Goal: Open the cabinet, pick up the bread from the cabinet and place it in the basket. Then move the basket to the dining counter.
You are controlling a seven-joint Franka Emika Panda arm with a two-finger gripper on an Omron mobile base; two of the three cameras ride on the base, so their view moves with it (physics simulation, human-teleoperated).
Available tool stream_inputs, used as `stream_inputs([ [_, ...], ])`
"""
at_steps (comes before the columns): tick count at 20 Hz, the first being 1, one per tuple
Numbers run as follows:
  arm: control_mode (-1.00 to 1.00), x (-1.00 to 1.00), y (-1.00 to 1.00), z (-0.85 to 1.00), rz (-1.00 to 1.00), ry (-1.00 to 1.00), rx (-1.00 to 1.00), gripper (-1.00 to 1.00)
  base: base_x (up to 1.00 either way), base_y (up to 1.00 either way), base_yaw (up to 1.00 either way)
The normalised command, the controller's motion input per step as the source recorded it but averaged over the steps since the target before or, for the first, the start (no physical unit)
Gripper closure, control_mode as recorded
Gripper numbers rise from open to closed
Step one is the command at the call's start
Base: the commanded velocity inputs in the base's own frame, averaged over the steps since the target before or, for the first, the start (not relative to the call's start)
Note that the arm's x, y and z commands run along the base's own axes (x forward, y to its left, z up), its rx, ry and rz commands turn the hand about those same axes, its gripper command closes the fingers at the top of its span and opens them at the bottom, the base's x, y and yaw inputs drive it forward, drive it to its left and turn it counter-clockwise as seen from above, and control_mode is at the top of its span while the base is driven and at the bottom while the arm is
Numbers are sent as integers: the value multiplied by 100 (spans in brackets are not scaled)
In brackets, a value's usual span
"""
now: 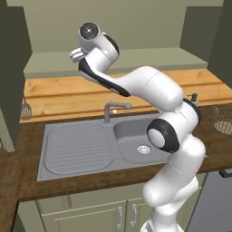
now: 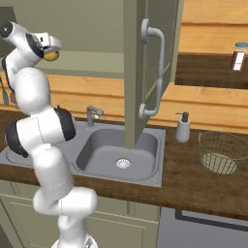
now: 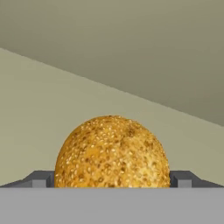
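Note:
The cabinet [image 2: 133, 72] hangs over the sink with its door swung open and its long silver handle [image 2: 156, 72] facing out. My arm reaches up onto the cabinet shelf [image 1: 136, 60]. The bread [image 3: 112, 151], a round seeded yellow-orange bun, sits on that shelf right in front of the hand. My gripper [image 3: 112, 180] is open, with one dark fingertip [image 3: 41, 179] on each side of the bread [image 2: 52, 55]. From the left base view the gripper [image 1: 75, 55] points into the cabinet. The wire basket [image 2: 223, 152] stands on the worktop at the right. The dining counter is out of view.
Below the arm lie the steel sink [image 2: 121, 150] and its faucet [image 1: 113, 108] in a dark wood worktop. A soap dispenser [image 2: 182, 127] stands between sink and basket. A spatula [image 1: 26, 108] hangs at the left wall. A jar [image 2: 239, 55] sits on a dark surface at the upper right.

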Motion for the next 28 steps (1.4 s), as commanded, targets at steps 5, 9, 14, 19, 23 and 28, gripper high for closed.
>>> stream_inputs([
  [5,-100,-100,-18,60,-31,1,18,100,0,0,0],
  [9,-100,-100,-19,38,-28,5,22,100,0,0,0],
  [14,-100,-100,-25,2,-21,-1,15,100,0,0,0],
  [19,-100,-100,-71,-3,-17,-2,15,100,0,0,0],
  [23,-100,-100,-100,-25,0,0,19,100,0,0,0],
  [28,-100,-100,-78,-60,34,0,26,100,0,0,0],
])
